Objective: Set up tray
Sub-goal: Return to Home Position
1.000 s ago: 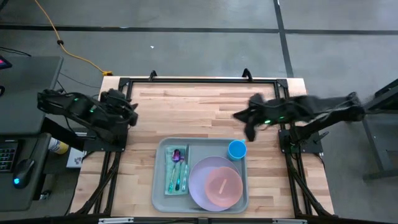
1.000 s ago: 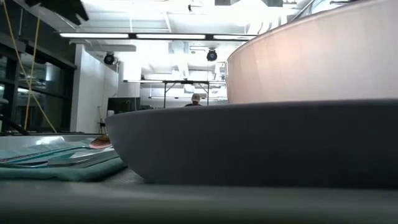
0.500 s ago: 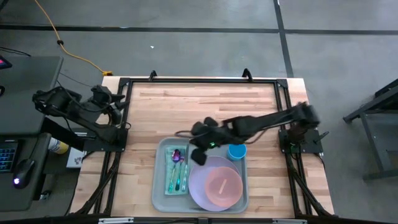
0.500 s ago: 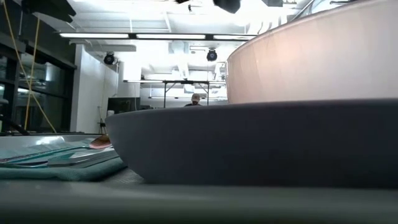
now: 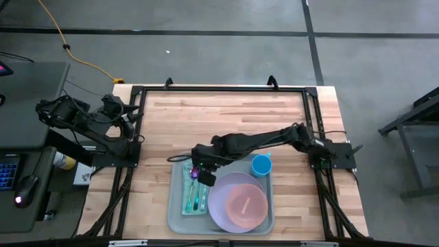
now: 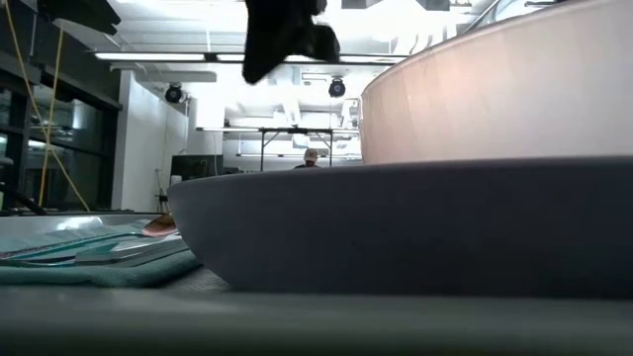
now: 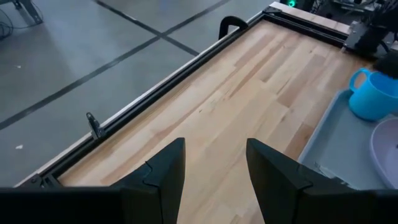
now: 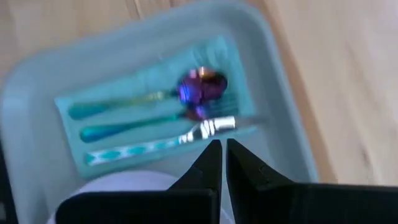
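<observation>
tray laid: cutlery on napkin, plate, cup | my right jaws clenched empty above cutlery | left jaws spread, parked at tabletop left edge | remaining, I reckon: retreat home

Table: built of joined wood strips, smooth, with a satin finish; bordered by a black metal frame. Tray, at the table's 6 o'clock: matt moulded plastic. Plate: smooth plastic, faint sheen. Cup, at the tray's 1 o'clock: glossy plastic. Napkin, at the tray's 9 o'clock: soft matt cloth. Spoon: polished, iridescent metal bowl. Knife: bright, mirror-like blade.
</observation>
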You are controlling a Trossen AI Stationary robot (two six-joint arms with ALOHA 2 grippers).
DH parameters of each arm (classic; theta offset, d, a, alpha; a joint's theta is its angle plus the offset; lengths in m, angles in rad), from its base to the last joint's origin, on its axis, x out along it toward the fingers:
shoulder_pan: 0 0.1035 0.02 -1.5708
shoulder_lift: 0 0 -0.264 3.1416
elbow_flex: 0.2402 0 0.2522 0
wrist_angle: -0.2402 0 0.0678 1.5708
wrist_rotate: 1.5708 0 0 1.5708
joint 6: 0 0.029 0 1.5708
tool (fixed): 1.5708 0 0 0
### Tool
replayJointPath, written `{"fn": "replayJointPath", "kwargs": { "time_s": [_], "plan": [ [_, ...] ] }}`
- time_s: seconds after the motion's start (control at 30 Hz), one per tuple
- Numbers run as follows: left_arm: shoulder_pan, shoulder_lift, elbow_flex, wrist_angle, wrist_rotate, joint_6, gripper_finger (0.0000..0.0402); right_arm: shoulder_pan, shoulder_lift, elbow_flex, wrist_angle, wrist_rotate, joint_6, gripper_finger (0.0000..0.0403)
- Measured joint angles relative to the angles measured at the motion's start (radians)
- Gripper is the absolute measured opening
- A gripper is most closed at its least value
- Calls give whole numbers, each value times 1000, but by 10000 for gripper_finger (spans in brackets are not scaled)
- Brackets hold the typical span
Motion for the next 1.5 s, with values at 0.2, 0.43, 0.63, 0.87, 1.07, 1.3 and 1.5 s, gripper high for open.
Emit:
{"fn": "replayJointPath", "kwargs": {
  "time_s": [0.2,0.43,0.63,0.87,1.07,1.3,1.5],
  "plan": [
    [0,0,0,0,4,0,200,-3,23,-54,-29,-67,58,0],
    [0,0,0,0,9,7,200,20,22,-76,-79,-42,96,0],
    [0,-1,0,-7,19,19,200,24,15,-76,-235,7,136,0],
    [0,-45,-64,-65,27,-37,200,42,12,-76,-227,20,159,0],
    [0,-210,-222,-33,58,-63,200,70,-46,-76,-199,110,163,0],
    [0,-440,-369,60,116,33,200,68,-169,-75,-204,232,162,0],
    [0,-540,-428,91,113,95,200,67,-259,-76,-266,315,166,0]
  ]
}}
